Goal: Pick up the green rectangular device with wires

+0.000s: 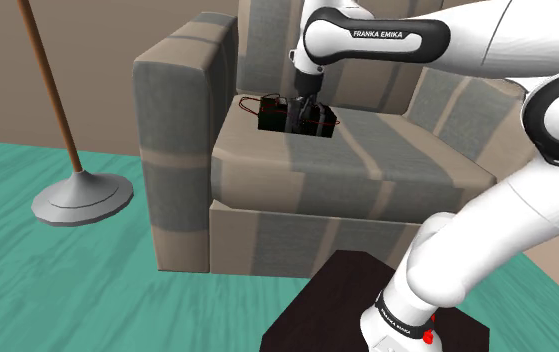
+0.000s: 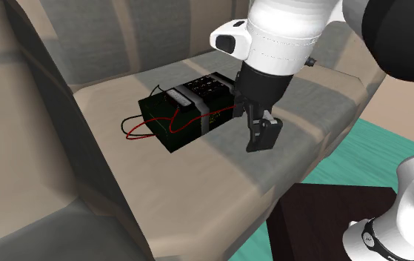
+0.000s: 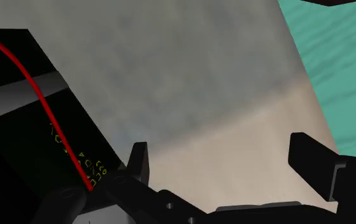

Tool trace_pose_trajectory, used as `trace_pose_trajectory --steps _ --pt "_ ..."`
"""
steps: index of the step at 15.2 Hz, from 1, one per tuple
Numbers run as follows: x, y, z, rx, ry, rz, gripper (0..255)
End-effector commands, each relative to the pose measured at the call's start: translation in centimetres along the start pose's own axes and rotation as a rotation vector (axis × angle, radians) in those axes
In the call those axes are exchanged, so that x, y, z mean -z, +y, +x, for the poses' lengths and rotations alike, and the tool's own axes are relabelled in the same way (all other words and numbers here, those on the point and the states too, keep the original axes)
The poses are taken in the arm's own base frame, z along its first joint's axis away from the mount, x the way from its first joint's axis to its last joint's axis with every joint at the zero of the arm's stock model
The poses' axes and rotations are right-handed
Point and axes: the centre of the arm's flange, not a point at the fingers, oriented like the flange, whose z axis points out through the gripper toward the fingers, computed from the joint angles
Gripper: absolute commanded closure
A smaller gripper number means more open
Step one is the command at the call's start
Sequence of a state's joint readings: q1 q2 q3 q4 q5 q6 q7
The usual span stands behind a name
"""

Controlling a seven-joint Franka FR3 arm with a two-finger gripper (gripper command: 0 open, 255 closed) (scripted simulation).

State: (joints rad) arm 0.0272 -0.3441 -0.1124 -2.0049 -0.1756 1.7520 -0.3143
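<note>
- Shoulder view has the device (image 1: pixel 279 112) sitting on the sofa (image 1: pixel 367 175) seat, far back by the backrest and near the armrest (image 1: pixel 177 110) on that view's left
- it reads to me as a dark, nearly black box with a grey band across it, not obviously green
- red wires (image 2: pixel 135 127) loop out onto the cushion at the end away from the hand, and wrist view shows one red strand running along the box right up to a finger
- gripper (image 3: pixel 220 149) is spread wide with only bare cushion between the fingers
- the box sits just outside one finger, so the hand is beside it, not around it, and I can't tell if that finger touches it
- second exterior view shows the hand low and pointing down, just to that view's right of the box
- my guess is it's set wide so it can straddle the box, but it needs to slide sideways over it before closing or it clamps on air
- that strand by the finger looks like the thing most likely to snag
- surface is a flat seat cushion, grey and beige stripes
- room: teal floor (image 1: pixel 47 290), a floor lamp (image 1: pixel 82 195) with a brown pole at the shoulder view's left of the sofa, dark stand (image 1: pixel 327 300) near the camera
</note>
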Motion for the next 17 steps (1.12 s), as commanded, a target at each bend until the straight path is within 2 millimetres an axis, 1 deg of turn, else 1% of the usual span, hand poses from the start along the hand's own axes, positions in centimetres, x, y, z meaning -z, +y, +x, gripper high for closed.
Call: trace_pose_trajectory --steps 1,8,14,15,17 --pt "0.3 0.8 2.2 0.049 0.026 -0.011 0" --pt "1.4 3.8 9.3 0.210 0.111 -0.044 0" --pt "2.9 5.4 15.7 0.347 0.184 -0.072 0" --pt "3.1 5.5 16.4 0.363 0.193 -0.075 0" --pt "2.1 5.4 16.4 0.363 0.193 -0.075 0"
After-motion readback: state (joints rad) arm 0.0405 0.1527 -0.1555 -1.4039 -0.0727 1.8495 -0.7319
